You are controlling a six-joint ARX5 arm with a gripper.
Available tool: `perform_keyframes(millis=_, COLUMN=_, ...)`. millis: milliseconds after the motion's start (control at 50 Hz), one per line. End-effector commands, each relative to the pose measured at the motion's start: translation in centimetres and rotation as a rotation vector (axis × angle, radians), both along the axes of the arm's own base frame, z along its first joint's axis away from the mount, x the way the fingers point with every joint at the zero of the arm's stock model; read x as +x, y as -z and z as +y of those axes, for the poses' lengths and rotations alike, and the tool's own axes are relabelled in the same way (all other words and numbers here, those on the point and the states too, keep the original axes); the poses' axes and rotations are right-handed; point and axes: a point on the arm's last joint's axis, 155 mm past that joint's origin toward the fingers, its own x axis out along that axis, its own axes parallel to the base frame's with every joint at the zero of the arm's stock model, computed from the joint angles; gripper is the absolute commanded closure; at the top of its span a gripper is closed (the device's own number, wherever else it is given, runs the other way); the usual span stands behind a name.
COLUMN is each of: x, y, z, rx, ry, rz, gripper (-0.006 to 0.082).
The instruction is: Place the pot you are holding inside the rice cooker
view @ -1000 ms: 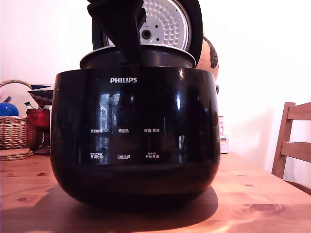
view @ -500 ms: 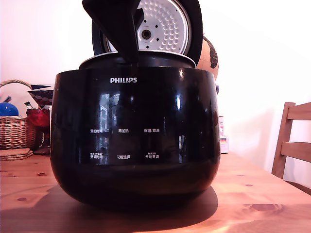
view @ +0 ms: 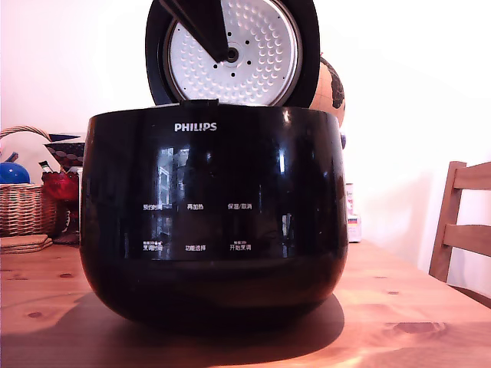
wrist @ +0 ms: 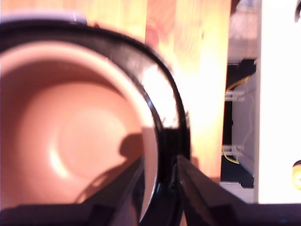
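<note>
- Since half a second ago, the pot's (wrist: 66, 136) rim has dropped out of the exterior view, below the cooker's (view: 215, 222) top edge; the gripper (wrist: 160, 188) has lifted, a dark finger now crossing the lid (view: 234, 50).
- Wrist view: fingers apart, straddling the rim, no longer pinching it.
- Judgement: pot seated; placement essentially complete.
- Surroundings: basket (view: 23, 203) and chair (view: 464, 222) well apart on either side; nothing obstructs.

A: Colours?
B: Rice cooker (view: 213, 222) glossy black, white PHILIPS and button labels. Lid (view: 232, 52) inner plate silver, dimpled.
A: Pot?
B: Pot (wrist: 70, 127) interior reads coppery-pink. Table (view: 399, 314) orange-brown wood.
</note>
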Motion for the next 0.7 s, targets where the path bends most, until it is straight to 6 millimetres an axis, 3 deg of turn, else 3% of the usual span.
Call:
perform_keyframes(millis=0, x=0.4, y=-0.3, z=0.4, rx=0.013, ry=-0.026, rz=-0.019, gripper=0.0645)
perform_keyframes(millis=120, x=2.1, y=-0.8, z=2.0, rx=0.039, ry=-0.107, rz=-0.073, gripper=0.0794)
perform_keyframes(millis=420, x=8.0, y=-3.4, z=9.1, rx=0.019, ry=-0.556, rz=-0.164, gripper=0.0787)
perform_keyframes(millis=680, x=14.6, y=-9.0, z=15.6, rx=-0.241, ry=-0.974, rz=-0.305, gripper=0.0787)
